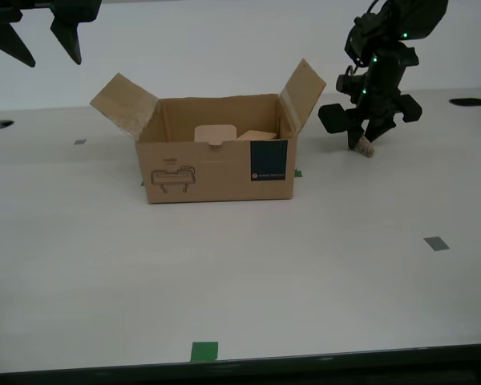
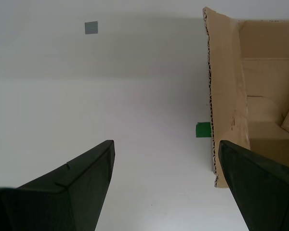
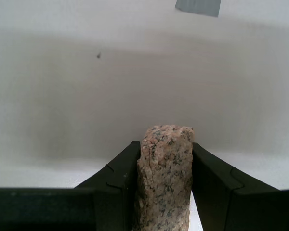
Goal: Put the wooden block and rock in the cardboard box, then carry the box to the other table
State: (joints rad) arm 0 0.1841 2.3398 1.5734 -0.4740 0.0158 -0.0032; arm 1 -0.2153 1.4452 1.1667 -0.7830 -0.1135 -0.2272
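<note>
The cardboard box stands open on the table, its two side flaps raised, with a dark label and a line drawing on its front. Inside it lies the pale wooden block beside an inner flap. My first gripper, at the exterior view's right of the box, is shut on the rock, a speckled pinkish-grey stone whose tip sticks out below the fingers, just above the table. My second gripper hangs open high at the exterior view's upper left, above the box's flap.
Small grey tape squares and a green tape mark dot the white tabletop. A green mark lies by the box's base. Dark ovals sit near the far edge.
</note>
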